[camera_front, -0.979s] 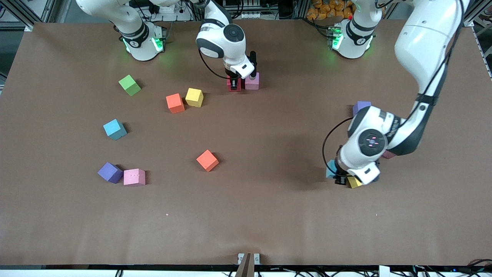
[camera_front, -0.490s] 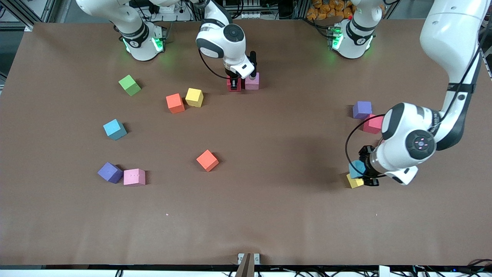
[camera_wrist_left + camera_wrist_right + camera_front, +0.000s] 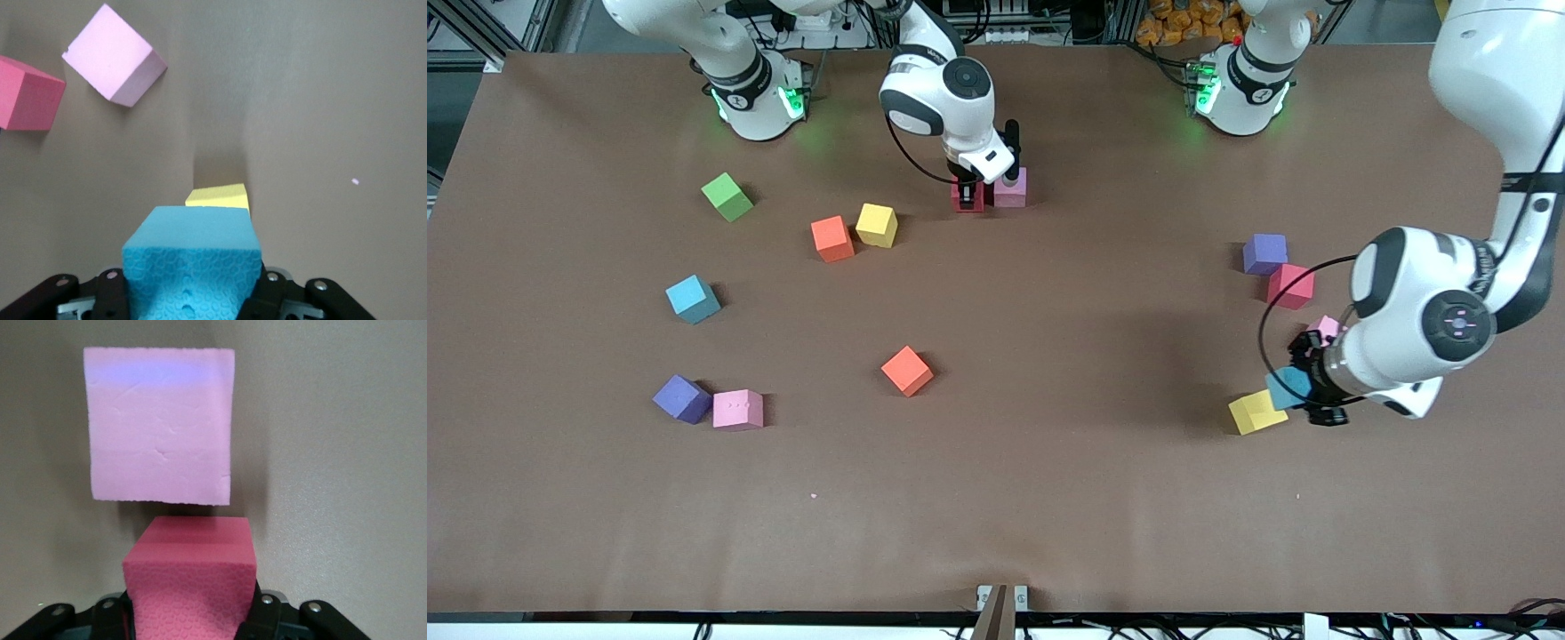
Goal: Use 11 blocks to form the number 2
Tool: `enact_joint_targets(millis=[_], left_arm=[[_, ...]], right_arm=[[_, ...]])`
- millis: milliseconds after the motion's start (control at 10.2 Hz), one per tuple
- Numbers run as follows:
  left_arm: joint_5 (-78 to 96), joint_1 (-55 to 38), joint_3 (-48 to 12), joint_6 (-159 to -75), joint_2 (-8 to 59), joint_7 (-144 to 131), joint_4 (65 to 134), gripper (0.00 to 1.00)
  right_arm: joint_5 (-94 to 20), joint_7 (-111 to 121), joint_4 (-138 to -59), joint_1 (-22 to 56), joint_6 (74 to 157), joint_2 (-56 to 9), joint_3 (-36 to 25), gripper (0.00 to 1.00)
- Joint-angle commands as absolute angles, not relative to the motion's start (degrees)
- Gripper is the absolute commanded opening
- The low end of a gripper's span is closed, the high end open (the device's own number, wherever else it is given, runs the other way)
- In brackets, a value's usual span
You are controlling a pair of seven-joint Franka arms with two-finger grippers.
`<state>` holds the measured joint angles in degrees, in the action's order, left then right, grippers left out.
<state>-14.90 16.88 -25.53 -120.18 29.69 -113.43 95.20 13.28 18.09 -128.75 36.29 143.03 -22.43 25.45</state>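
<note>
My left gripper (image 3: 1307,396) is shut on a blue block (image 3: 1287,388) (image 3: 192,260), held high over a yellow block (image 3: 1254,413) (image 3: 219,197) toward the left arm's end of the table. A pink block (image 3: 1327,327) (image 3: 115,55), a red block (image 3: 1290,285) (image 3: 27,93) and a purple block (image 3: 1264,253) lie close by. My right gripper (image 3: 969,192) is shut on a red block (image 3: 967,196) (image 3: 190,580) right beside a pink block (image 3: 1011,188) (image 3: 160,425), near the robots' bases. The number 2 is not in view.
Loose blocks lie toward the right arm's end: green (image 3: 727,196), orange (image 3: 831,238), yellow (image 3: 876,225), blue (image 3: 692,299), purple (image 3: 681,397) and pink (image 3: 738,410). Another orange block (image 3: 907,370) sits mid-table.
My left arm has swung toward its own end of the table, carrying the blue block across the yellow one and uncovering the red and pink blocks. The right arm has stayed put.
</note>
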Motion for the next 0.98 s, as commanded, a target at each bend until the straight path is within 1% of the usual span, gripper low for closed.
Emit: enact_joint_targets(millis=[0, 196, 490, 881], left_arm=[[-13.6, 17.2, -26.7, -120.8, 27.9, -114.2, 97.6, 0.0], [-13.6, 17.1, -26.7, -120.8, 28.1, -113.7, 97.5, 0.0], [-14.5, 17.3, -26.6, -120.8, 30.1, -113.1, 96.9, 0.0], [-15.2, 16.0, -26.6, -121.0, 30.4, -111.3, 97.0, 0.0]], right_arm=[[12.5, 17.8, -129.4, 34.5, 142.9, -22.0, 26.7, 0.27], [12.5, 17.8, -129.4, 33.4, 142.4, -22.0, 27.5, 0.28], [11.3, 18.1, -129.3, 30.9, 140.9, -22.0, 30.5, 0.29], [10.2, 18.4, -128.9, 30.8, 140.7, -22.2, 31.3, 0.29]])
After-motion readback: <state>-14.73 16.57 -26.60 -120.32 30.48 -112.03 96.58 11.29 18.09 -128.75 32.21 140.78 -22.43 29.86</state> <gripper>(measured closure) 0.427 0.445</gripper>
